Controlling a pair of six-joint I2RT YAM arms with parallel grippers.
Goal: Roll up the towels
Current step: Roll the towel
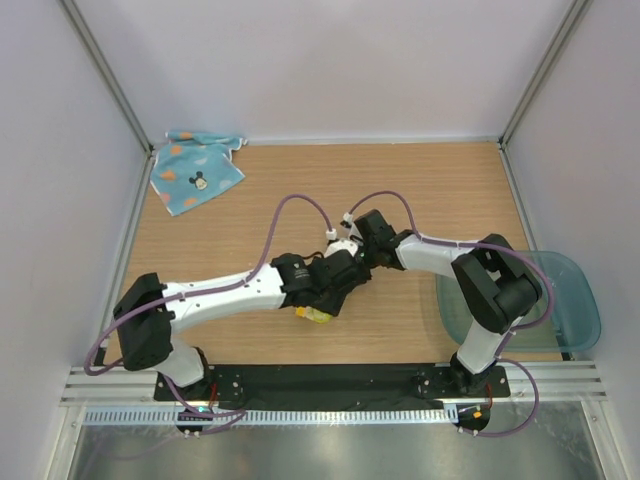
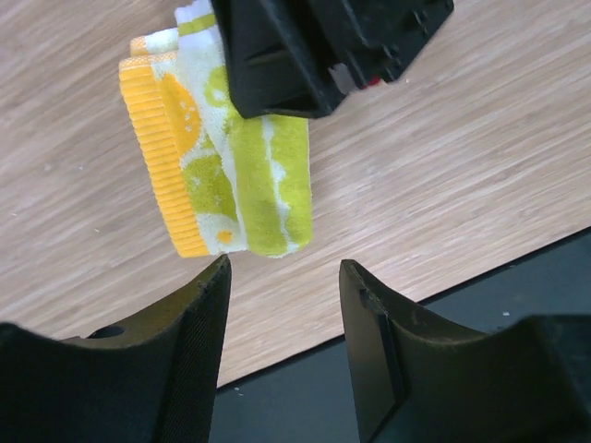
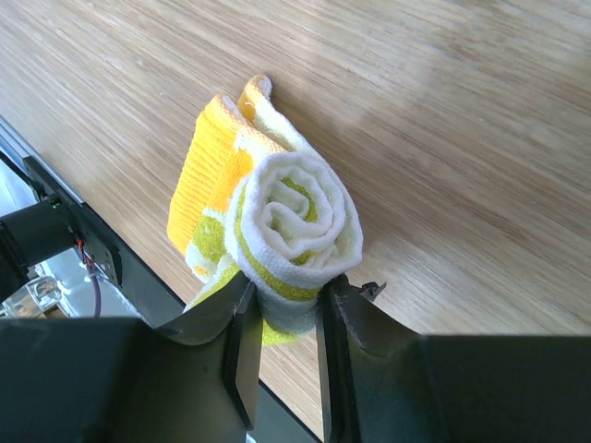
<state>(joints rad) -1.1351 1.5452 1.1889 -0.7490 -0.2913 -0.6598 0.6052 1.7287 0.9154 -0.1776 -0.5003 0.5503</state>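
The yellow towel [image 3: 295,226] with green print is rolled into a spiral at one end, and its loose folded part lies on the wooden table. My right gripper [image 3: 284,295] is shut on the roll's end. In the left wrist view the towel [image 2: 231,166] lies flat just beyond my left gripper [image 2: 282,268], which is open and empty, with the right gripper's black body [image 2: 323,46] over the towel's far end. From above, both grippers, left [image 1: 322,298] and right [image 1: 345,280], meet at table centre and only a corner of the towel [image 1: 318,316] shows. The light blue towel [image 1: 195,172] lies spread at the far left corner.
A clear bluish plastic tub [image 1: 560,300] sits at the right edge beside the right arm's base. The black strip of the table's near edge [image 2: 480,305] is close below the left fingers. White walls enclose the table on three sides.
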